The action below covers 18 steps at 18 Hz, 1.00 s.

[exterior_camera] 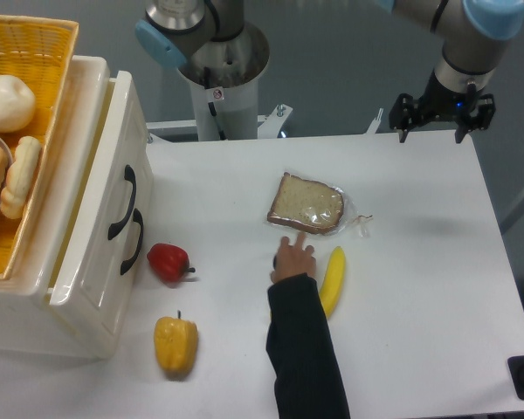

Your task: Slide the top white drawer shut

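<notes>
1. Gripper first: it's way off at the far right edge of the table, hanging under the arm with its two black fingers spread apart and nothing between them.
2. Far left now: yellow wicker basket sits on top of the cabinet, woven texture, with some pale rounded food items in it.
3. Right next to it is the top white drawer, glossy cream plastic, boxy with rounded corners. It's pulled out a bit from the cabinet, front panel facing right toward the table. Its long axis runs front to back in the view, and the curved black handle follows that same line.
4. Lower drawer front sits just under it with its own black handle.
5. Red bell pepper is on the table just beside the drawer fronts, shiny and lumpy.
6. Yellow bell pepper is nearer the camera, same glossy look.
7. A person's hand in a dark sleeve reaches up, fingertips touching the bagged bread slice.
8. Banana lies just right of the hand, smooth and curved.
</notes>
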Motion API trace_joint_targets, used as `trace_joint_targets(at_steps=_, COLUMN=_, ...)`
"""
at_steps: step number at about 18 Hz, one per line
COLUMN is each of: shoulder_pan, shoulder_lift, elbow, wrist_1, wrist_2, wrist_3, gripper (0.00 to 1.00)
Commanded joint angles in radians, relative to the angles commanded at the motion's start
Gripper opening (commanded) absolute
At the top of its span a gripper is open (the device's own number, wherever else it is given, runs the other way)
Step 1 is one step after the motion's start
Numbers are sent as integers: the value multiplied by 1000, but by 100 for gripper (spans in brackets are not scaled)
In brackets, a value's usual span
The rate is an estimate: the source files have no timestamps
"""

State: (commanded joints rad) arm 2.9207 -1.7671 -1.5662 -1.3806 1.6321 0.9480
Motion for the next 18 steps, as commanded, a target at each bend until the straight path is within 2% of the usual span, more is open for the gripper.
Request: trace_joint_targets(at_steps=18, shoulder_pan=17, shoulder_lift=0, elbow=-2, wrist_1=2, wrist_2=0, wrist_3=0, gripper=100)
